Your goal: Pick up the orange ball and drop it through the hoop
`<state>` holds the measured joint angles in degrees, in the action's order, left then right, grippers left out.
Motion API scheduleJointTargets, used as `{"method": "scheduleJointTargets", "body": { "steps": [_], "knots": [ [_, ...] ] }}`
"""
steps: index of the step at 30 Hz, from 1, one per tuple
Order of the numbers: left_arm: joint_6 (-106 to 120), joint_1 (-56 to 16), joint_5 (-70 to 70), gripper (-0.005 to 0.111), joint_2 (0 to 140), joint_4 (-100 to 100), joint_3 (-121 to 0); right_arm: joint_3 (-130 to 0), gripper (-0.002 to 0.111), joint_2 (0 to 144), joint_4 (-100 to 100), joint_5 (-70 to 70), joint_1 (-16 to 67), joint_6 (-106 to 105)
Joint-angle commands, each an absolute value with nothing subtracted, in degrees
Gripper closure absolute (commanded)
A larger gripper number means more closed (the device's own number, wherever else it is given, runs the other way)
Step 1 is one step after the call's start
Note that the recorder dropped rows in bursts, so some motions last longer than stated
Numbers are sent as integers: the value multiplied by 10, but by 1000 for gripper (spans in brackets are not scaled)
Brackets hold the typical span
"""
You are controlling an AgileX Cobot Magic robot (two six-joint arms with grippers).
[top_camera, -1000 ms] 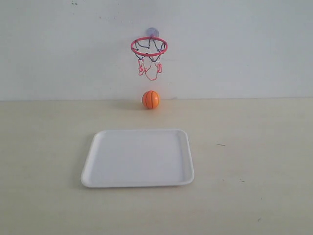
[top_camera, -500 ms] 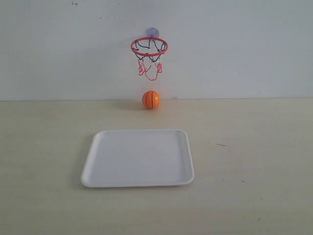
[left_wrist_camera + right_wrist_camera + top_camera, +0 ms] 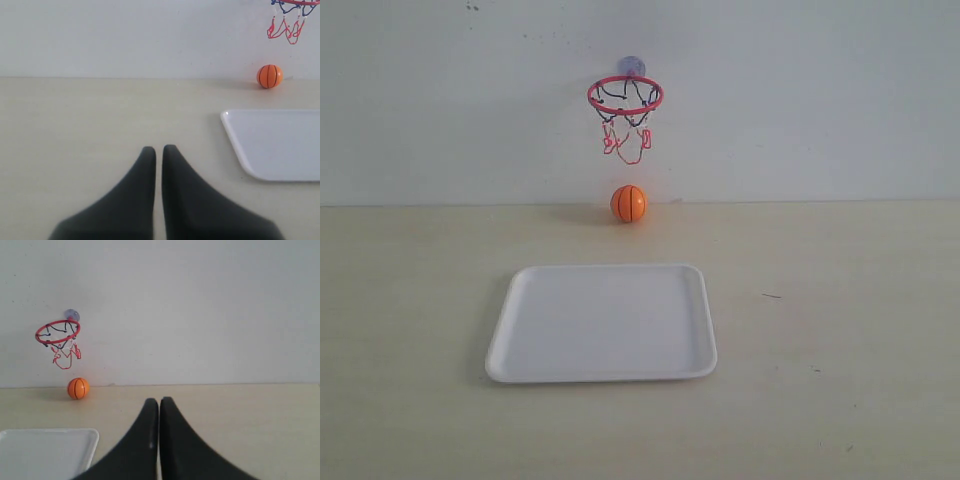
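The orange ball [image 3: 629, 203] rests on the table against the back wall, right under the hoop [image 3: 625, 96], whose red rim and string net hang from a purplish suction cup on the wall. Both wrist views catch the ball [image 3: 269, 76] [image 3: 78, 388] and the hoop [image 3: 292, 2] [image 3: 58, 332] from afar. My left gripper [image 3: 159, 148] is shut and holds nothing, well off to the ball's left. My right gripper [image 3: 159, 401] is shut and holds nothing too, far to the ball's right. Neither arm shows in the exterior view.
A white tray [image 3: 528, 352] lies on the beige table in front of the ball, with nothing in it; its corner shows in the left wrist view [image 3: 235, 135] and the right wrist view [image 3: 92, 440]. The white wall stands just behind the ball.
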<state>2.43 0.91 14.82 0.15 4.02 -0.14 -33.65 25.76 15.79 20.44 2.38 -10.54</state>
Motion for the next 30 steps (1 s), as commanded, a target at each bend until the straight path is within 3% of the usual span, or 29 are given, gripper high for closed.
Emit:
{"method": "scheduleJointTargets", "body": {
  "steps": [1,20,30],
  "knots": [
    [27,11,146,103,0,45,0,-289,109,259,122,175,23,-53],
    [27,11,146,103,0,45,0,-166,109,253,72,113,23,0],
    [27,11,146,103,0,45,0,-41,109,62,70,80,25,-40]
  ]
}}
